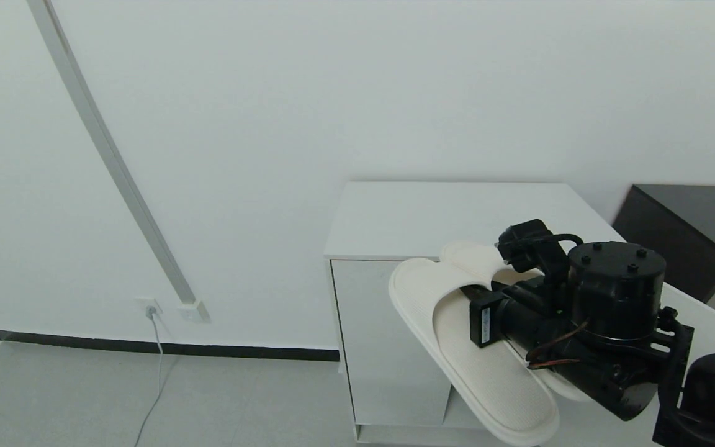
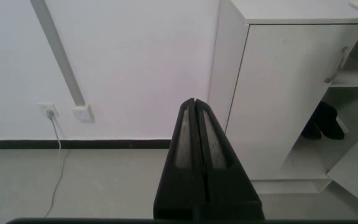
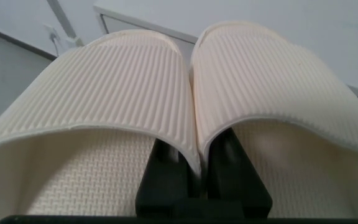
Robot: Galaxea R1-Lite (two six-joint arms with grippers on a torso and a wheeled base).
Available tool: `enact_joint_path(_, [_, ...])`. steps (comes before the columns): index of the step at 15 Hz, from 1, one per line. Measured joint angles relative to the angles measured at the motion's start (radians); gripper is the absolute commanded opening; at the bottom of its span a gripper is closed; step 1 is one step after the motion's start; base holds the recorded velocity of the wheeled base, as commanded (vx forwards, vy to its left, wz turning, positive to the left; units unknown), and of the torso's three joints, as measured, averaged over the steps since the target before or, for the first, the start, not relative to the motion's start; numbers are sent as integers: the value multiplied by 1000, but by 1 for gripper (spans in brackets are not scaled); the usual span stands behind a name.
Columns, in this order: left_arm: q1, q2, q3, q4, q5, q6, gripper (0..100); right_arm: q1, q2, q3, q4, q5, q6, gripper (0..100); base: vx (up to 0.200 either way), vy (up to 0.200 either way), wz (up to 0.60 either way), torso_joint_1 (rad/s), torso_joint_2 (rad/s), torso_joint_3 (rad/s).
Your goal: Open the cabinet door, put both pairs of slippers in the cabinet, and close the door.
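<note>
slippers (image 1: 475, 347), the cream pair, are pinched side by side in the right claw (image 3: 201, 180), just in front of the white cabinet (image 1: 450, 217), toes toward it. left claw (image 2: 195, 149) is pressed together, holding nothing.

Bright, even, diffuse light washes the white wall (image 1: 357, 93). The cabinet (image 1: 450, 214) top is brighter than its front, so light falls from above.

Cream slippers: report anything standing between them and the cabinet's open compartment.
Nothing visible does. The right gripper holds the cream slippers before the cabinet; its right side stands open. A dark pair sits on the lower shelf.
</note>
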Motion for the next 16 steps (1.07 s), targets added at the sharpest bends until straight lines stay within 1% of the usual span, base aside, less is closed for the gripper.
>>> enact_joint_path(10, [0,0,0,0,0,-1,0,6,4,1,0,1,0,0,0,0,0,0,0,0])
enact_joint_path(16, [0,0,0,0,0,-1,0,9,4,6,1,-2,0,0,0,-200,0,4,3,3])
